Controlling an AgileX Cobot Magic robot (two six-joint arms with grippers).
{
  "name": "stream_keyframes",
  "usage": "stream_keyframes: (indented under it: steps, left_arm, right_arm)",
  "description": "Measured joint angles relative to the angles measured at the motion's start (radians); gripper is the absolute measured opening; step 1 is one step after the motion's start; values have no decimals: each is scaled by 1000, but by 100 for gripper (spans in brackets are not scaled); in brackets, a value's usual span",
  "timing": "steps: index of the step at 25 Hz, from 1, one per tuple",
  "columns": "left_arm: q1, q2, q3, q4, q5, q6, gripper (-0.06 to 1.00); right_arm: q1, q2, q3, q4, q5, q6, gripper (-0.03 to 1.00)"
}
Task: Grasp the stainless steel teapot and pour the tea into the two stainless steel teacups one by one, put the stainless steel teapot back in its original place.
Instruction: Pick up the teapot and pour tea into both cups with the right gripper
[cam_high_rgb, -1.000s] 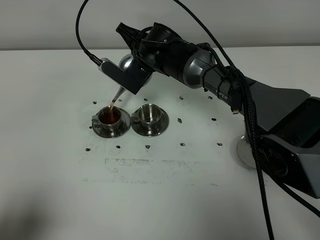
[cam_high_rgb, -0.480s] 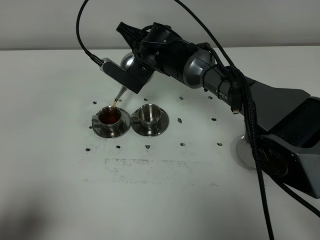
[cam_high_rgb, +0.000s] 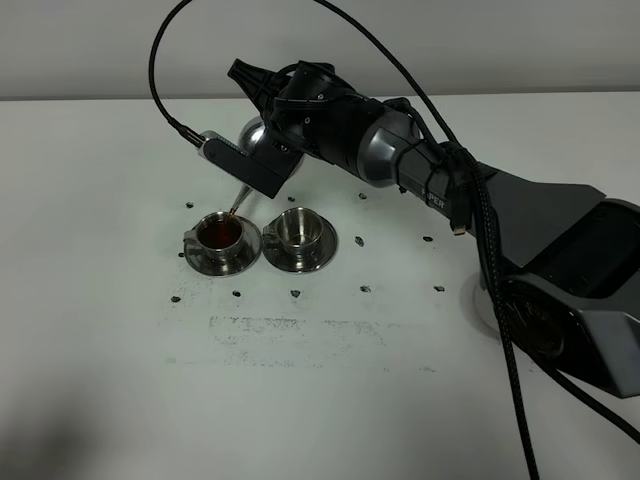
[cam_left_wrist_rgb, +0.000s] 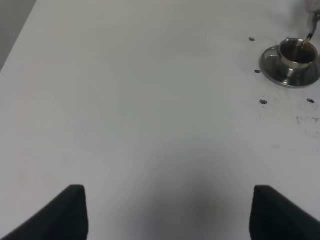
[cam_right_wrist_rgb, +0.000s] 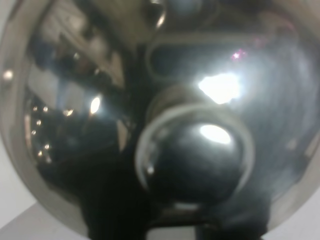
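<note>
My right gripper (cam_high_rgb: 262, 95) reaches across to the left and is shut on the stainless steel teapot (cam_high_rgb: 255, 133), which it holds tilted in the air. The thin spout (cam_high_rgb: 240, 196) points down over the left teacup (cam_high_rgb: 221, 234), which holds dark red tea, and a thin stream still joins them. The right teacup (cam_high_rgb: 299, 230) stands beside it on its saucer and looks empty. In the right wrist view the shiny teapot (cam_right_wrist_rgb: 165, 115) fills the frame. The left wrist view shows the filled teacup (cam_left_wrist_rgb: 297, 52) far off; my left gripper (cam_left_wrist_rgb: 172, 215) is open and holds nothing.
A flat round metal disc (cam_high_rgb: 483, 302) lies on the white table at the right, partly hidden by the right arm. Small dark marks dot the table around the saucers (cam_high_rgb: 200, 262). Black cables arc over the arm.
The right arm has shifted slightly, bringing the teapot a bit lower and further left in the high view. The stream into the left teacup has thinned. The left gripper has not moved.
</note>
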Motion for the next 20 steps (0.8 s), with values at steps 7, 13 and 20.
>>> stream_keyframes:
  steps: [7, 13, 20]
  left_arm:
    - [0, 0, 0, 0, 0, 0, 65]
    - [0, 0, 0, 0, 0, 0, 65]
    - [0, 0, 0, 0, 0, 0, 65]
  right_arm:
    - [0, -1, 0, 72, 0, 0, 20]
    - [-11, -22, 0, 190, 37, -1, 20]
    - [-46, -35, 0, 277, 67, 41, 20]
